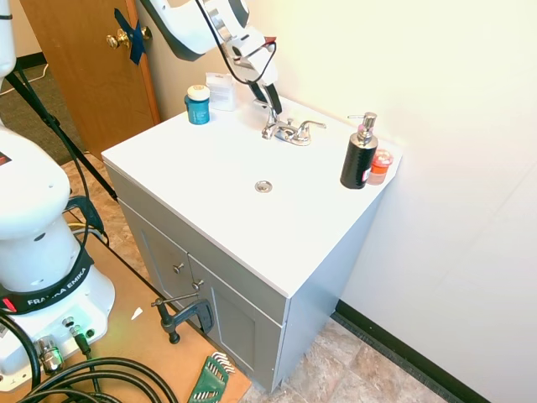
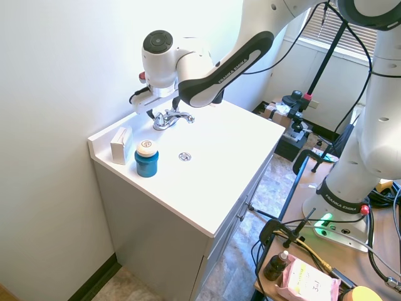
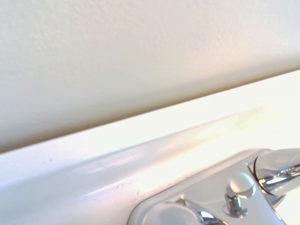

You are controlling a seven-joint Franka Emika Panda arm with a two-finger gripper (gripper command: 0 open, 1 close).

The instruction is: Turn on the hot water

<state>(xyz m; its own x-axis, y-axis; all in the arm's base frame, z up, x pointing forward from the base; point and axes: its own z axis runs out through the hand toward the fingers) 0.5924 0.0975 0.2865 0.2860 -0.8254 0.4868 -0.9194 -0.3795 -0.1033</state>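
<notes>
White bathroom counter [image 1: 210, 180] sits on a gray cabinet beside a pale wall. At the back edge stands a shiny chrome faucet [image 1: 291, 131] with two little levers. The hot water lever [image 1: 270, 128] is the left one, and the gripper [image 1: 270, 101] is right above it, at or very near touching it. The fingers are open. No water is running into the drain [image 1: 263, 186].

The arm seems to be reaching for the lever, so the turning is not done yet. Next it likely needs to catch that small lever and push it without slipping off.

A blue jar [image 1: 198, 105] and a white box [image 1: 221, 91] stand at the back left corner. A black soap pump bottle [image 1: 359, 154] stands at the back right corner. The arm says "FRANKA EMIKA".
</notes>
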